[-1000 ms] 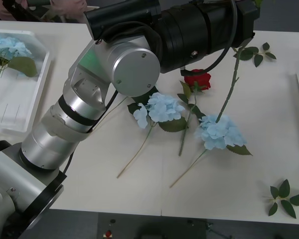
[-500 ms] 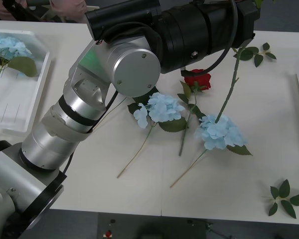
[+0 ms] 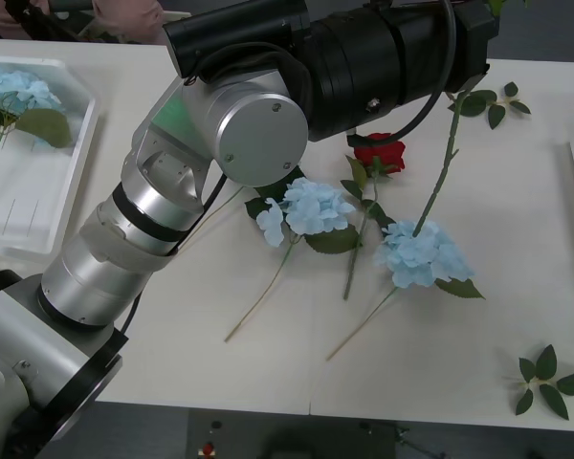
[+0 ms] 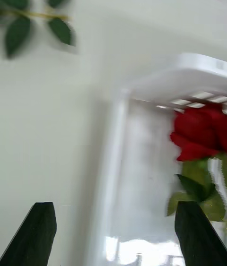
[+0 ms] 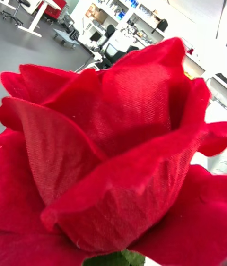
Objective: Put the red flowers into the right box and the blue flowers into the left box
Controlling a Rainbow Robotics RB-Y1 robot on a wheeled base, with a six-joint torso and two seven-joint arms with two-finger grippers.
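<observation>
The bench is a pale cream top. In the left wrist view a lab room lies behind: white walls, shelves with blue containers, desks, a red cabinet; no writing can be read. A red rose sits right against that camera; the left jaws grip it by the stem. From the front, the left arm reaches to 1 o'clock, and a long green stem hangs from there over a blue hydrangea. A second hydrangea and another red rose lie mid-bench. The left box, at 10 o'clock, holds a hydrangea. The right gripper, jaws wide and empty, hovers over the right box, where a rose lies.
</observation>
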